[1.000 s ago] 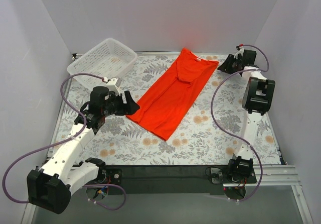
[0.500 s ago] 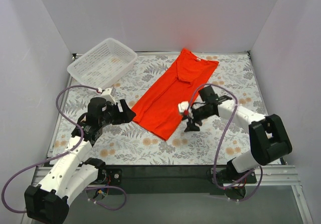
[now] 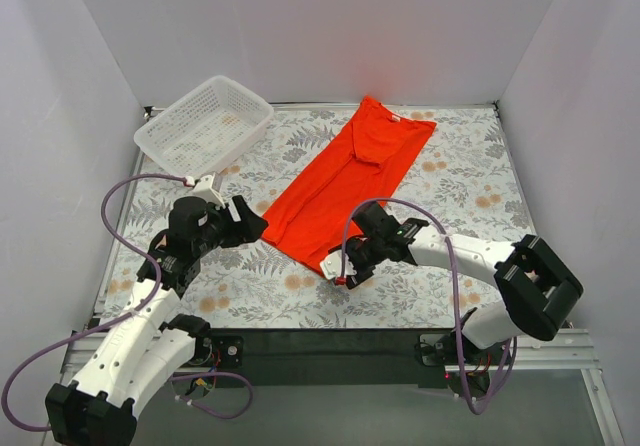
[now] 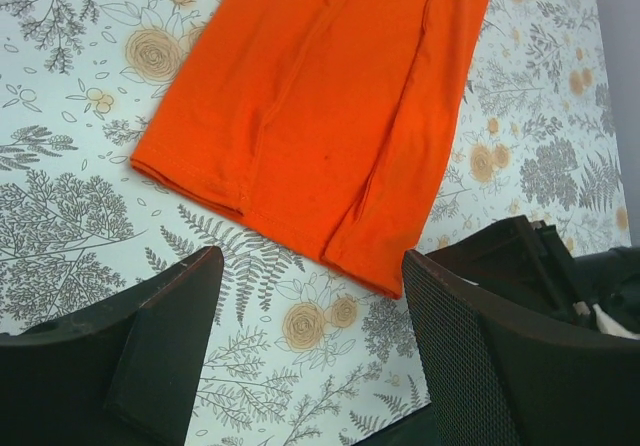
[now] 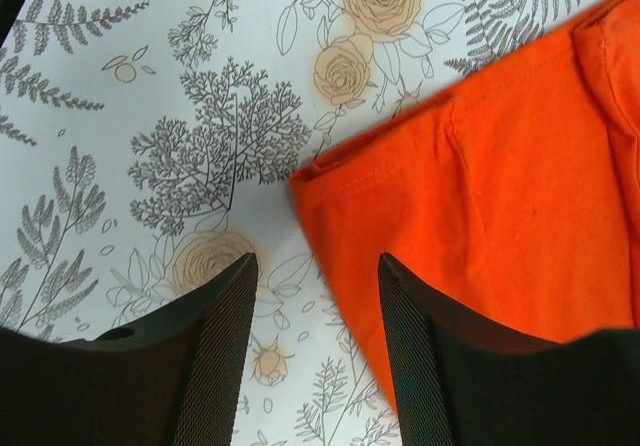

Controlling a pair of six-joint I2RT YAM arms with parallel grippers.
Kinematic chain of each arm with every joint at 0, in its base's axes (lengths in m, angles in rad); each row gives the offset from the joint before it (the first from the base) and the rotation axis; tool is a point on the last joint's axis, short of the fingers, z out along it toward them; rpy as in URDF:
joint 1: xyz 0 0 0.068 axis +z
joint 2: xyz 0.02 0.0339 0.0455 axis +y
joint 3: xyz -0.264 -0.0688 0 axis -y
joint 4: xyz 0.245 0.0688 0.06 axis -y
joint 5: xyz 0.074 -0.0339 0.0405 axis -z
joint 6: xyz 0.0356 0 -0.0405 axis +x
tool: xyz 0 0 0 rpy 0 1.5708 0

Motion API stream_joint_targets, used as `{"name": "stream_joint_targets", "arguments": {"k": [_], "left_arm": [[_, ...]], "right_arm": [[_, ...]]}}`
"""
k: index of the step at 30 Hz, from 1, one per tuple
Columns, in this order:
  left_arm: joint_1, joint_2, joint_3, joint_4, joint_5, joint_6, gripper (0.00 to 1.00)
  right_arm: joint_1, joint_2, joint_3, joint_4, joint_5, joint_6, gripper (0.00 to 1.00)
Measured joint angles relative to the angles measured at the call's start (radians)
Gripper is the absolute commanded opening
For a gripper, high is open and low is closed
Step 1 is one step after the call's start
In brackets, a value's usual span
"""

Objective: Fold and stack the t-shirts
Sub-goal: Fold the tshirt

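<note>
The orange-red t-shirt (image 3: 345,181) lies flat on the floral table as a long narrow strip, running diagonally from the back centre to the front middle. In the left wrist view the t-shirt (image 4: 320,106) shows its hem end, with my left gripper (image 4: 312,261) open just short of that hem. From above, the left gripper (image 3: 257,221) sits beside the hem's left corner. My right gripper (image 3: 346,262) is open low over the hem's near corner. Its view shows the t-shirt (image 5: 500,196) corner lying just ahead of the right gripper (image 5: 318,261), with one finger over the fabric's edge.
A white lattice basket (image 3: 205,121) stands at the back left, with nothing visible in it. Grey walls close in the left, back and right sides. The table's dark front rail (image 3: 330,341) carries both arm bases. Purple cables loop beside each arm.
The right arm swung from the back right corner down to the shirt's near hem corner. The left gripper drew back slightly to the left and toward the front. The shirt has not moved.
</note>
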Motion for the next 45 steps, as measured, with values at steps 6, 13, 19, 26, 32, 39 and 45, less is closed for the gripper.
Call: {"name": "stream_joint_targets", "arguments": {"k": [6,13,19,26,32,39,45], "left_arm": [[0.0,0.042,0.0,-0.011,-0.066,-0.09,0.63],[0.0,0.093,0.0,-0.053,-0.141,-0.209,0.57],[0.0,0.098,0.0,-0.084,-0.212,-0.307,0.54],[0.0,0.091,0.0,-0.107,-0.233,-0.345,0.54],[0.0,0.09,-0.029,-0.087,-0.179,-0.352,0.55],[0.0,0.192,-0.076,-0.048,-0.06,-0.354,0.53],[0.0,0.273,-0.082,0.032,0.124,-0.311,0.51]], "right_arm": [[0.069,0.069,0.0,0.076,0.074,0.032,0.47],[0.118,0.119,0.002,0.134,0.116,0.06,0.43],[0.131,0.15,0.018,0.177,0.129,0.087,0.36],[0.138,0.17,0.02,0.2,0.138,0.101,0.03],[0.138,0.153,0.003,0.197,0.144,0.093,0.01],[0.138,-0.012,-0.1,0.032,0.146,0.009,0.01],[0.138,-0.179,-0.198,-0.153,0.131,-0.084,0.01]]}}
